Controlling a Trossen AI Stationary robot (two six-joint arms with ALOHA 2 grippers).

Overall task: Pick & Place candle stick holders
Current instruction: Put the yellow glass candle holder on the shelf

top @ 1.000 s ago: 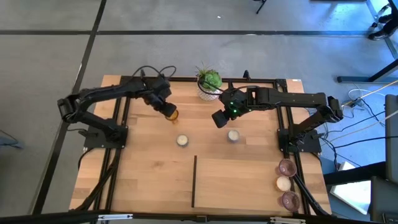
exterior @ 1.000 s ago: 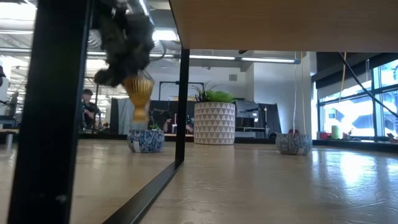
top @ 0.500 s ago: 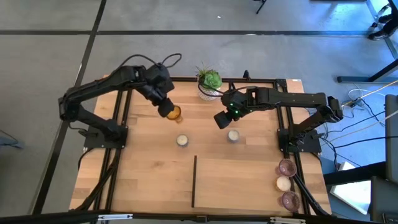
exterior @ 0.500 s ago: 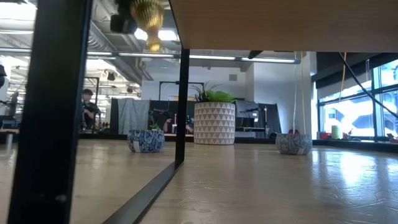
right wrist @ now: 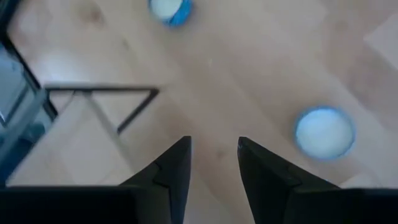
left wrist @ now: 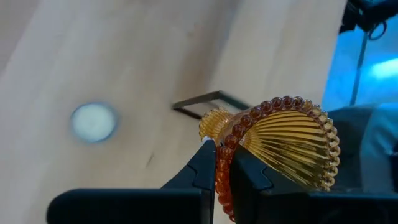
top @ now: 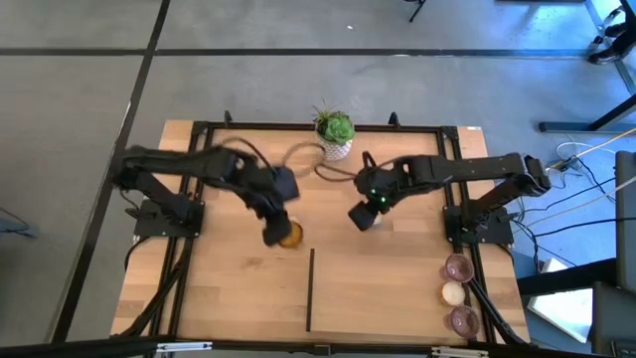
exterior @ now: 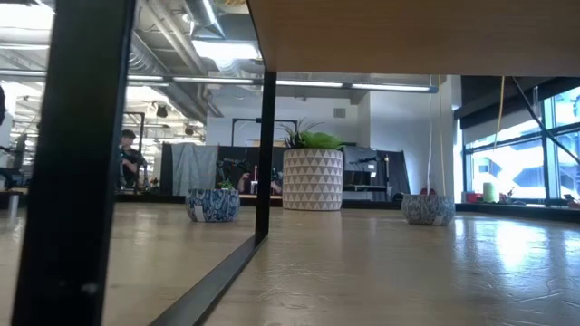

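A: Start at the near edge. How much looks done?

B: Three candle stick holders stand in a row at the near right corner of the counter (top: 397, 298): a mauve holder (top: 464, 319) nearest, a cream holder (top: 452, 293) next, then a second mauve holder (top: 457, 267). I'd judge those placed, so about half the job.

A: And the rest?

B: The amber holder (left wrist: 292, 146) is in the air. The left end effector (left wrist: 222, 163) is clamped on its beaded rim, over the middle of the counter, just left of the black divider strip (top: 310, 288). Two cream ones are left on the wood; the right wrist view shows one cream holder (right wrist: 324, 132) close ahead and another cream holder (right wrist: 169, 7) farther on.

A: The right arm?

B: The right end effector (right wrist: 212, 162) hangs over mid-counter with its fingers parted and nothing between them. From above it seems to cover one cream holder, so I'd guess that one is its target.

A: Room to move?

B: Near half is bare wood either side of the strip. The two arms are fairly close in the middle, so the left arm's way to the right corner looks tight. At the far edge the plant pot (top: 336, 140) stands just behind the right arm, and the black frame (top: 298, 126) rims the counter.
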